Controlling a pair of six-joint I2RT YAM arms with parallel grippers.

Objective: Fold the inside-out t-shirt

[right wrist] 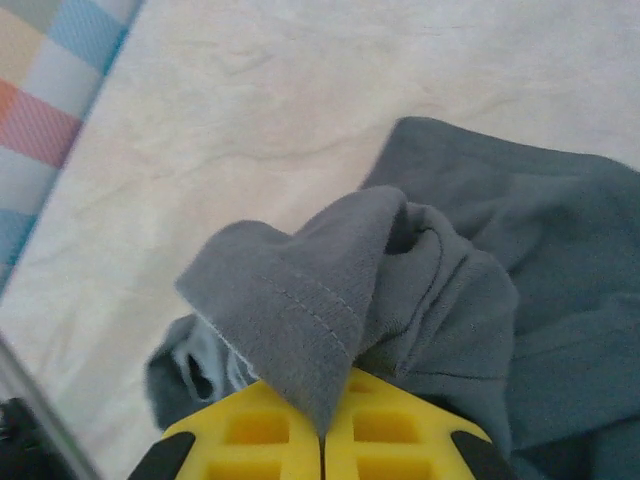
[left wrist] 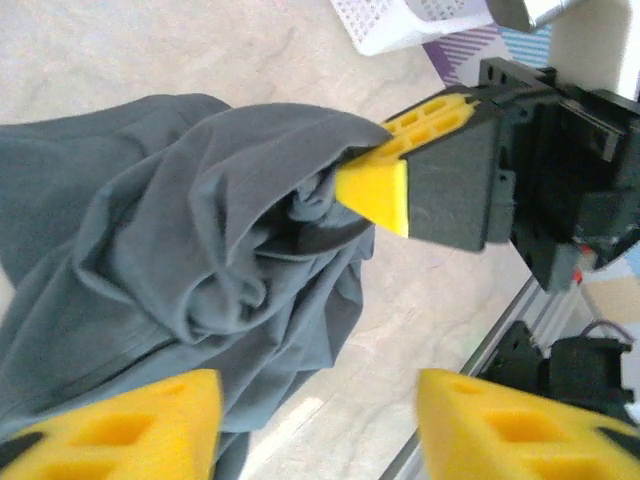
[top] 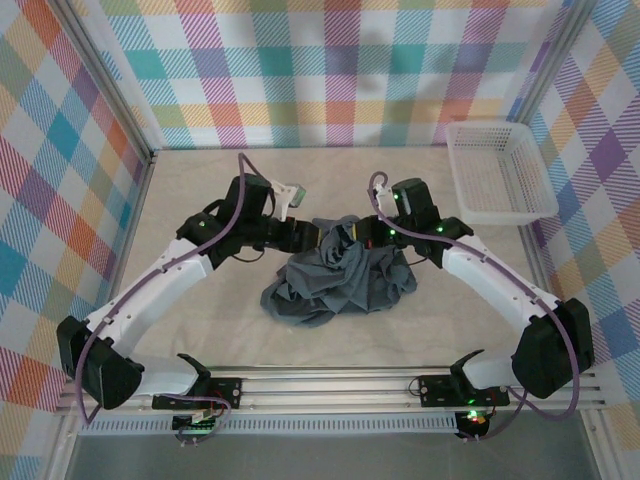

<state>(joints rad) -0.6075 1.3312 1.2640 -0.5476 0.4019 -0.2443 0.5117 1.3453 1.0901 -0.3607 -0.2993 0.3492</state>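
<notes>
The inside-out t-shirt (top: 340, 278) is a dark slate-grey crumpled heap in the middle of the table, lifted at its far top. My right gripper (top: 360, 232) is shut on that raised part. In the right wrist view its yellow fingers (right wrist: 323, 435) pinch a stitched hem of the t-shirt (right wrist: 300, 290). My left gripper (top: 312, 236) faces it from the left. Its jaws are open, and its yellow fingers (left wrist: 120, 425) stand wide apart with bare table between them. In the left wrist view the t-shirt (left wrist: 190, 250) hangs from the right gripper (left wrist: 385, 175).
A white basket (top: 498, 170) stands at the back right of the table; its corner (left wrist: 400, 22) appears in the left wrist view. Plaid walls (top: 320, 70) close in the back and sides. An aluminium rail (top: 330, 385) runs along the near edge.
</notes>
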